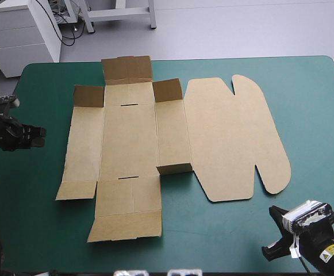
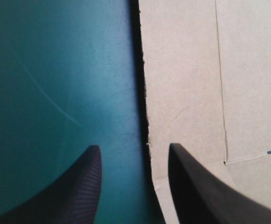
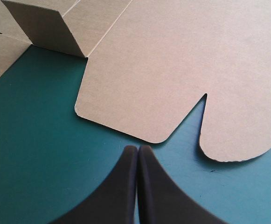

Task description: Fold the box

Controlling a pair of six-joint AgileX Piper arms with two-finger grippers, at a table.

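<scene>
Left tool (image 2: 134, 147): black fingers apart, holding nothing; the box's left edge runs ahead in the gap between them.
Right tool (image 3: 137, 147): fingers pressed together into one point, empty, just short of the lid panel's (image 1: 235, 138) near rounded edge.
Box (image 1: 129, 138): brown board spread nearly flat in the middle of the table (image 1: 224, 241), lid panel to the right; four small flaps (image 1: 168, 90) already stand up a little.
Handling: looks light and stiff across each panel, and I'd expect it to bend only at the scored creases. Lying flat on the teal-green cover (image 1: 34, 218), it could slide if pushed.
Where to grip: probably a free outer edge or a raised flap, where a finger can get underneath.
Arm pose: left arm reaches in low from the table's left edge, pointing at the box; right arm sits at the near right corner, angled toward the lid.
</scene>
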